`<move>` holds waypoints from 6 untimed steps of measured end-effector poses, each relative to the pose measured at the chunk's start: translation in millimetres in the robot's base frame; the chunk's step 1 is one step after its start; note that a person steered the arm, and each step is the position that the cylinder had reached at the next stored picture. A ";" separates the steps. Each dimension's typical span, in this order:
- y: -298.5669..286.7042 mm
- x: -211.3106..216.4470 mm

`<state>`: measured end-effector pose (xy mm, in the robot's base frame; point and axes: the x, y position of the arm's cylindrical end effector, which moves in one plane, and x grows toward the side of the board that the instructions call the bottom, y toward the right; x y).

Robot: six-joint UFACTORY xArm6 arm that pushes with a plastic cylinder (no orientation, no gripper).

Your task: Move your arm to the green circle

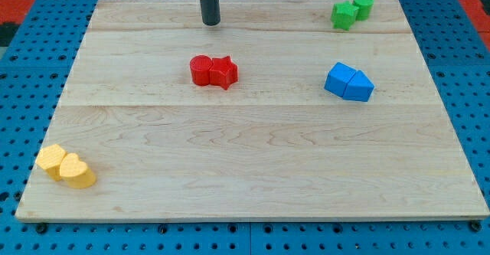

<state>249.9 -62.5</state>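
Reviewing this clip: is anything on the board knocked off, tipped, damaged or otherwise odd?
Nothing stands out. All blocks sit flat on the wooden board in touching same-colour pairs: red, blue, yellow, and the green circle beside the other green block. My tip is far to their left.

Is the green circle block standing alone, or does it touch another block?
It touches another block. The green circle sits against a second green block near the view's top right, no gap showing. My tip is far off, to its left.

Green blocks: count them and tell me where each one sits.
2. The green circle sits at the view's top right; the other green block touches it on its left. My tip is far to their left. None looks hidden.
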 end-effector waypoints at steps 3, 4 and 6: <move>17.3 2.3; 98.8 54.5; 329.3 67.4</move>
